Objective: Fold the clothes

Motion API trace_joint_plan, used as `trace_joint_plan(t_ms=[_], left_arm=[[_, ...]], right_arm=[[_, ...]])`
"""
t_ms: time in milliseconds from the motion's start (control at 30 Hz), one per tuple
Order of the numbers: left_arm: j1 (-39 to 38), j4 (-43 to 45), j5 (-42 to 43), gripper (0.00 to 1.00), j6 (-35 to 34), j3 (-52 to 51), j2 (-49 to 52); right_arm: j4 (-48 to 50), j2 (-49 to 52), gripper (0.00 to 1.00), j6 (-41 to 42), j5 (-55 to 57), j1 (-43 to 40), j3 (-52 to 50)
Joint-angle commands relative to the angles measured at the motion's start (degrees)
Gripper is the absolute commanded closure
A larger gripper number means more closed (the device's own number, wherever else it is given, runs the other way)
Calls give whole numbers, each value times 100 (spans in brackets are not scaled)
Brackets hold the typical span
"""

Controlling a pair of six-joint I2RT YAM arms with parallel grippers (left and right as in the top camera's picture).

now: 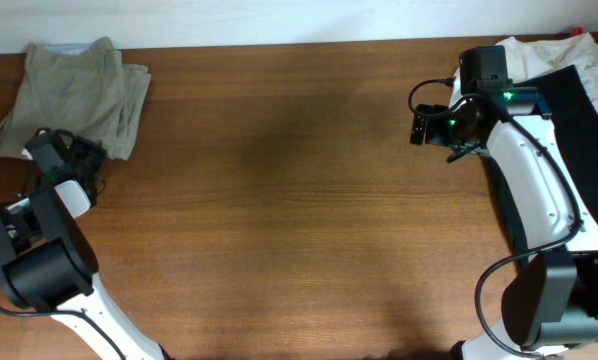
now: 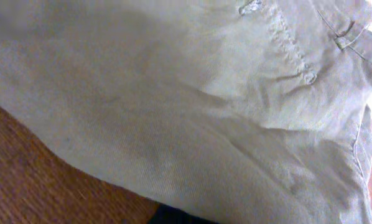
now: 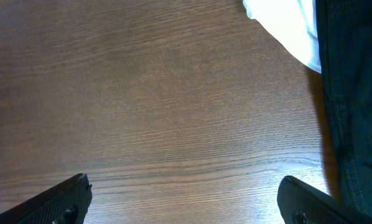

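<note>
A folded khaki garment (image 1: 79, 90) lies at the table's far left corner. It fills the left wrist view (image 2: 204, 112), showing a seam and a belt loop. My left gripper (image 1: 77, 156) sits at the garment's near edge; its fingers are hidden, with only a dark sliver at the bottom of its wrist view. My right gripper (image 1: 426, 125) is open and empty (image 3: 186, 202), hovering over bare wood just left of a dark garment (image 1: 579, 130), which also shows in the right wrist view (image 3: 354, 93). A white garment (image 1: 539, 55) lies beside it at the far right (image 3: 285, 25).
The brown wooden table (image 1: 279, 200) spans the view between the two piles. The right arm's white body lies over the dark garment. The far table edge runs just behind the khaki garment.
</note>
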Motion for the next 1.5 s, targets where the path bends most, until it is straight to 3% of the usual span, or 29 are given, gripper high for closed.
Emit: trace_joint_plan(t_ms=[0,100,133,200,300,333,433,467,533,600,867,967,1033,1100,1133,1233,1467], left_arm=[[-9,-37,-249,97,133,-153,286],[-13,-256,122,81,527,-9,254],[-7,-881,37,81,525,133,63],[-7,-1714,-297,71,544,271,-546],[-7,-2721,-1016,6,715,273,-1735],[-7,-3047,-1040,1,848,273,-2090],[-7,-5034,-787,1,844,273,-3637],[-7,-5633,-203,1,844,273,-4266],[-7,-6389,651,1,844,273,-5145],[-7,-7060,682,1,841,273,-5727],[-7,-7541,619,1,844,273,-6168],[-96,-8142,1362,1,839,262,-6225],[-671,-8113,791,1,844,208,-6596],[-2002,-7871,-450,1,940,-31,-7547],[-2535,-7617,-597,1,1554,-415,-8327],[-2597,-7222,-595,1,2260,-1716,-9910],[-2588,-3115,-595,1,2677,-5110,-11630]], right_arm=[[-2,2,1,72,52,-37,85],[-4,2,1,72,52,-37,85],[-2,2,1,70,52,-37,85],[-2,2,1,72,52,-37,85],[-2,2,1,70,52,-37,85],[-2,2,1,72,52,-37,85],[-2,2,1,72,52,-37,85],[-2,2,1,72,52,-37,85],[-2,2,1,72,52,-37,85],[-2,2,1,72,52,-37,85],[-2,2,1,72,52,-37,85],[-2,2,1,72,52,-37,85],[-2,2,1,72,52,-37,85],[-2,2,1,72,52,-37,85],[-2,2,1,72,52,-37,85],[-2,2,1,72,52,-37,85],[-2,2,2,72,52,-37,85]])
